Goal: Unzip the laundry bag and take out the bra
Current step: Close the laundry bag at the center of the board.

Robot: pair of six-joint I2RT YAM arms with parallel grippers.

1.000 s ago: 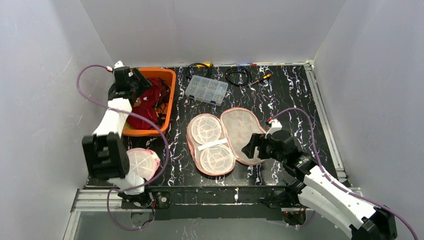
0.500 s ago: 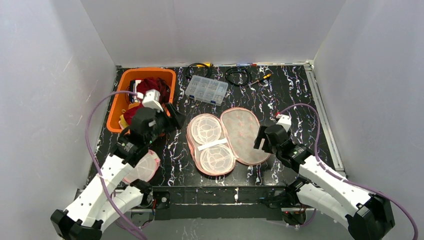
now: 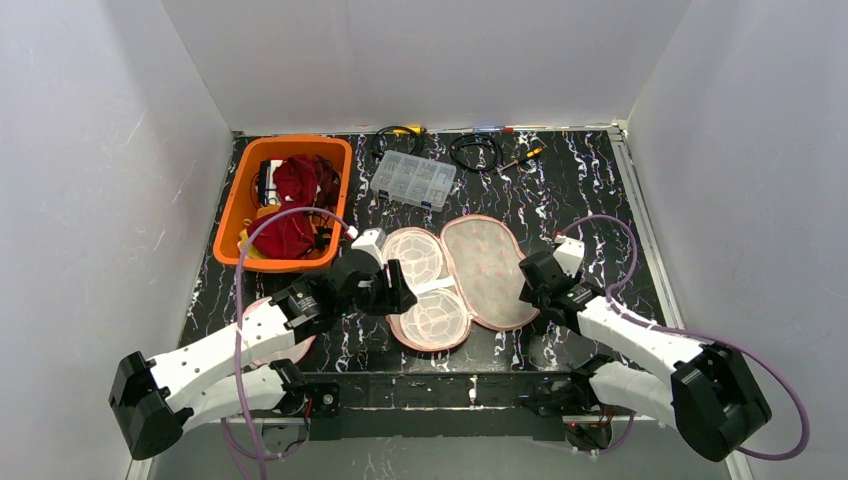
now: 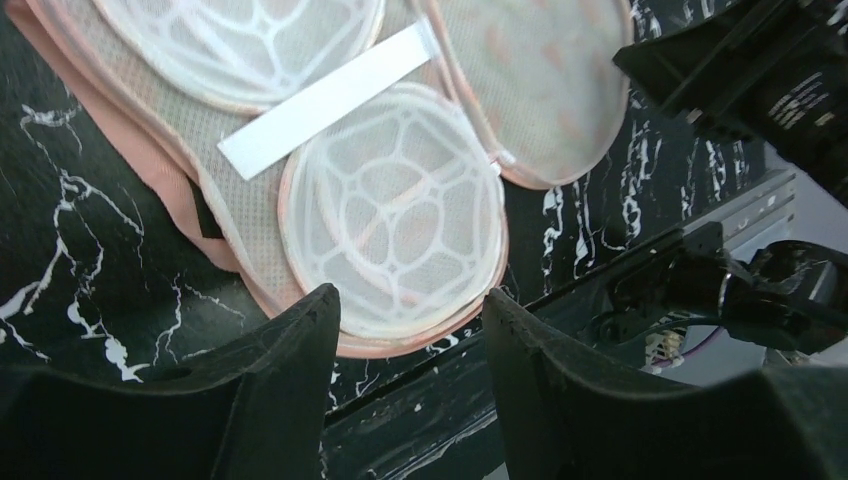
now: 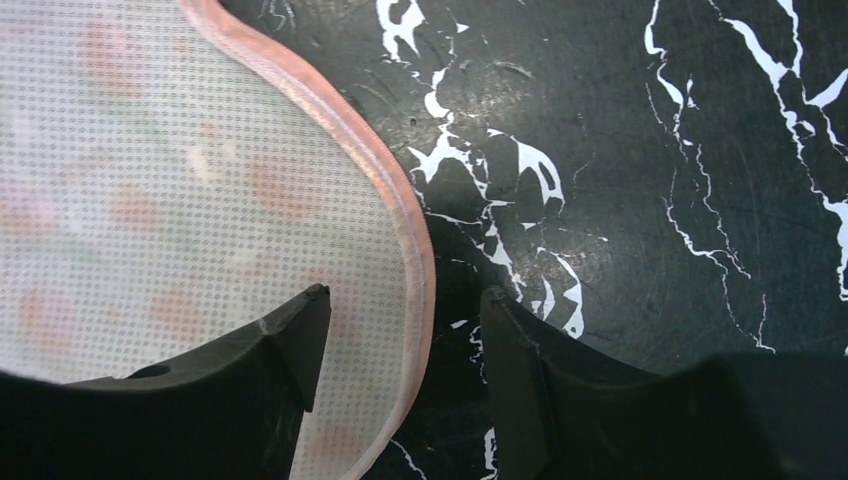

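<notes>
The pink mesh laundry bag (image 3: 488,268) lies unzipped and folded open at mid-table. Its left half holds two white mesh cups (image 3: 413,255) and a white strap (image 4: 325,85). No garment shows inside it. Red fabric (image 3: 295,185) lies in the orange basket (image 3: 245,195); I cannot tell whether it is the bra. My left gripper (image 3: 400,290) (image 4: 405,310) hovers open over the near cup (image 4: 395,225) with nothing between its fingers. My right gripper (image 3: 530,283) (image 5: 400,305) is open and straddles the pink rim (image 5: 415,260) of the bag's right flap.
A clear compartment box (image 3: 412,180), coiled cables (image 3: 475,150) and a screwdriver (image 3: 522,158) sit at the back. Another pink mesh bag (image 3: 285,335) lies under my left arm at the near left. The table's front rail (image 4: 600,290) runs just beyond the near cup.
My left arm swung from the orange basket across to the bag's near left side. My right gripper slid onto the flap's right rim and its jaws narrowed.
</notes>
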